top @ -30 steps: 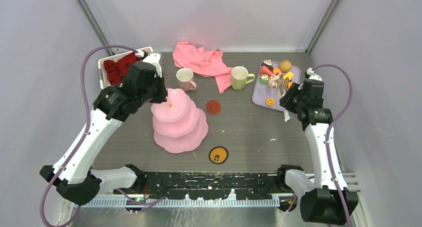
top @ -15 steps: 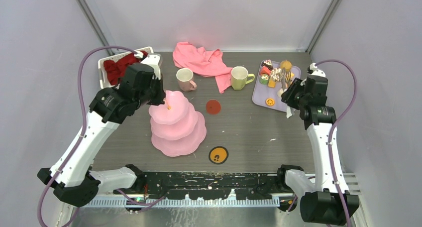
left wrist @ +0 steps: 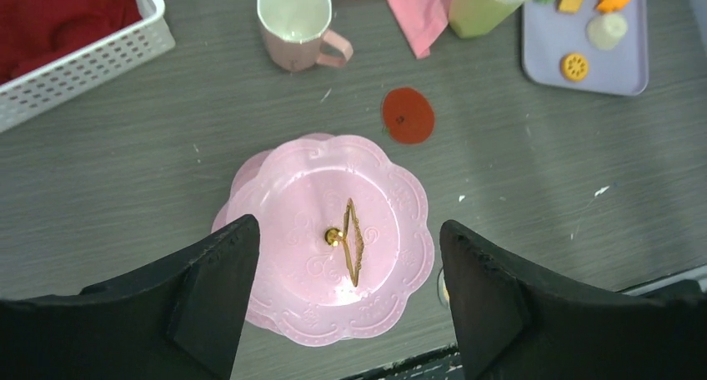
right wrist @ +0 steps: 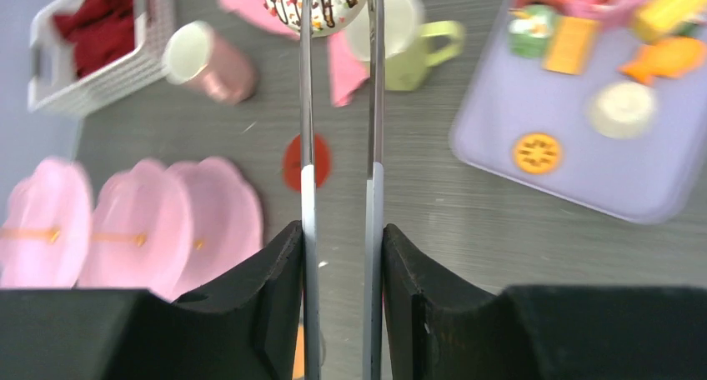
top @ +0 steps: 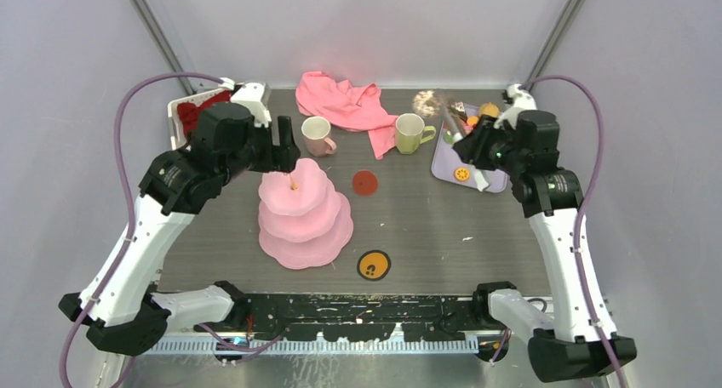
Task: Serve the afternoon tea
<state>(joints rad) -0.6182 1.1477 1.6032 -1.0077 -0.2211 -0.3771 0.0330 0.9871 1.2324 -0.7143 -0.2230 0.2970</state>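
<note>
The pink three-tier cake stand [top: 305, 218] [left wrist: 292, 197] stands left of centre, all tiers bare, with a gold handle on top. My left gripper [top: 285, 145] [left wrist: 346, 226] hovers open right above it, apart from the handle. My right gripper [top: 473, 146] [right wrist: 340, 230] is shut on metal tongs [top: 454, 126] [right wrist: 306, 105]. The tong tips hold a chocolate-drizzled pastry [top: 426, 101] [right wrist: 321, 1] in the air near the yellow-green mug [top: 410, 133] [right wrist: 408, 38]. The pale pink mug [top: 317, 135] [left wrist: 292, 17] stands behind the stand. Several toy pastries [right wrist: 621, 109] lie on the purple tray [top: 443, 165] [right wrist: 584, 172].
A pink cloth [top: 345, 99] lies at the back. At the back left stands a white basket [top: 177, 120] holding a red cloth. A red disc [top: 365, 182] and an orange disc [top: 374, 265] lie flat on the table.
My left gripper has opened, let go of the stand's gold handle and risen slightly. My right arm has lifted the tongs with the pastry off the tray, up and leftwards.
</note>
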